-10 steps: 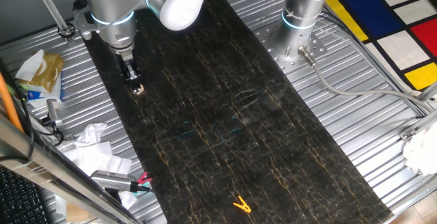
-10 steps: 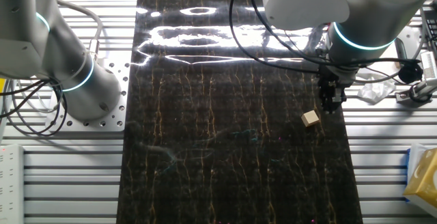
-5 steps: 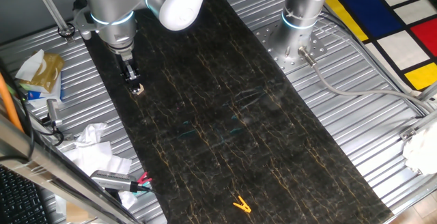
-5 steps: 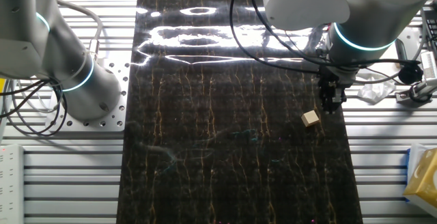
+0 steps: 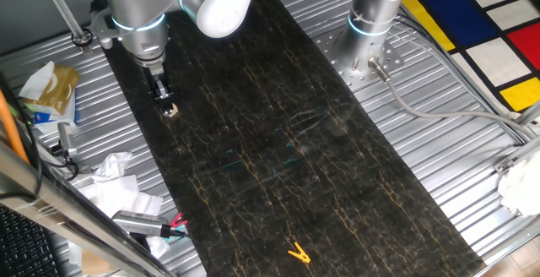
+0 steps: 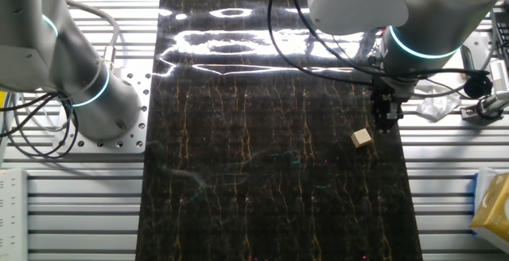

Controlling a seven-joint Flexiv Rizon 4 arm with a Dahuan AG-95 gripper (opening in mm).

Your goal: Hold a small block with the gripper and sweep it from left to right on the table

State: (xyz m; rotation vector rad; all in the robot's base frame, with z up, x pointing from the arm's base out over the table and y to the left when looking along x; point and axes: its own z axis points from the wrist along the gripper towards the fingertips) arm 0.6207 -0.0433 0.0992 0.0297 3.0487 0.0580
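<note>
The small block (image 6: 362, 138), a pale tan cube, lies on the black veined table (image 6: 262, 173) near its edge; it also shows in one fixed view (image 5: 170, 111). The gripper (image 6: 386, 124) hangs from the silver arm and points straight down. It is well above the block, and not closed on it. In one fixed view the gripper (image 5: 164, 100) seems to have its tip right at the block's upper edge. The fingers look slightly apart with nothing between them.
A yellow clip (image 5: 297, 252) lies on the table's near end. The second arm's base (image 5: 371, 24) stands on the ribbed metal beside the table. Crumpled paper, a bag and tools (image 5: 118, 188) lie on the metal frame near the block's side.
</note>
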